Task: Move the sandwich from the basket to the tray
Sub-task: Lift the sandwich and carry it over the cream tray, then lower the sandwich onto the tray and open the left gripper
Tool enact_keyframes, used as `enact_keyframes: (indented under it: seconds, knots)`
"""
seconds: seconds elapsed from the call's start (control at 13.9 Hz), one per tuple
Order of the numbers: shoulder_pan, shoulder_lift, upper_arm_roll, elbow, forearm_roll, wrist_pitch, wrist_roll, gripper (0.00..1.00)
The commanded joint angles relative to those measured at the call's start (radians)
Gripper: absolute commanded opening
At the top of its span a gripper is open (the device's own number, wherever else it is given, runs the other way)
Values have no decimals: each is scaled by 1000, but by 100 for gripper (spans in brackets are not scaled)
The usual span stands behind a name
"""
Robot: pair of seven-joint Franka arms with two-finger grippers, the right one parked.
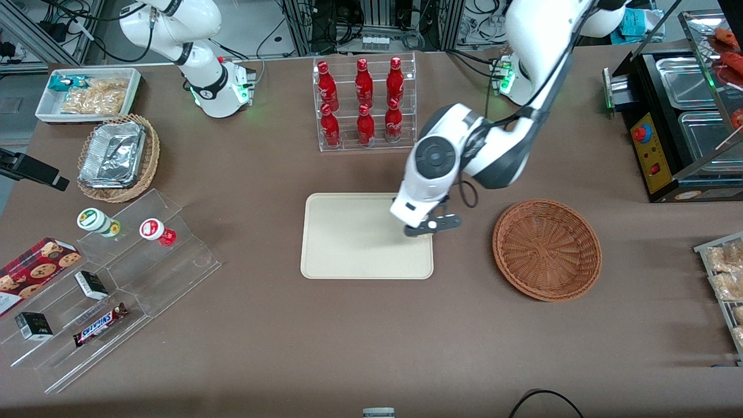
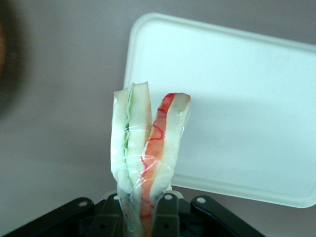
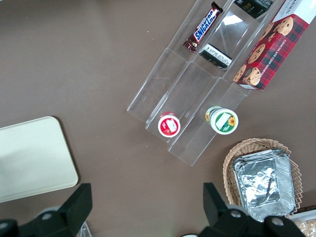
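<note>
Tool: my one tool (image 2: 143, 210) hangs above the tray's edge nearest the basket, pinching the sandwich.
Sandwich: one wrapped wedge (image 2: 145, 158), gripped at its lower end, off the bench.
Tray: one (image 1: 348, 244), bare, mid-bench.
Basket: one (image 1: 547, 249), beside the tray, toward my arm's end.
Bottles: six red (image 1: 363, 101), farther from the front camera.

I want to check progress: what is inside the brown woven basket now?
The basket shows only bare wicker inside. The end effector holds the sandwich above the tray edge.
</note>
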Motion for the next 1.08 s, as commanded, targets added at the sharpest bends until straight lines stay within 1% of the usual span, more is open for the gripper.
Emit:
enact_keyframes:
  seconds: [0.0, 0.14, 0.22, 0.29, 0.36, 0.5, 0.65, 0.86, 0.94, 1.01]
  knots:
    - [-53, 155, 0, 179, 8, -54, -12, 14]
    - [-65, 271, -7, 326, 5, -55, -69, 14]
    - [-65, 331, -27, 391, 6, -54, -86, 14]
    - [-67, 366, -35, 428, 11, -54, -112, 15]
    - [-87, 376, -35, 436, 13, -55, -124, 15]
    - [-94, 397, -35, 426, 17, -54, -126, 16]
    - [-116, 426, -34, 428, 20, -23, -132, 17]
    - [-117, 431, -30, 425, 19, 3, -160, 22]
    - [-117, 431, -30, 426, 17, 9, -161, 25]
    - [-117, 431, -30, 425, 19, 15, -167, 39]
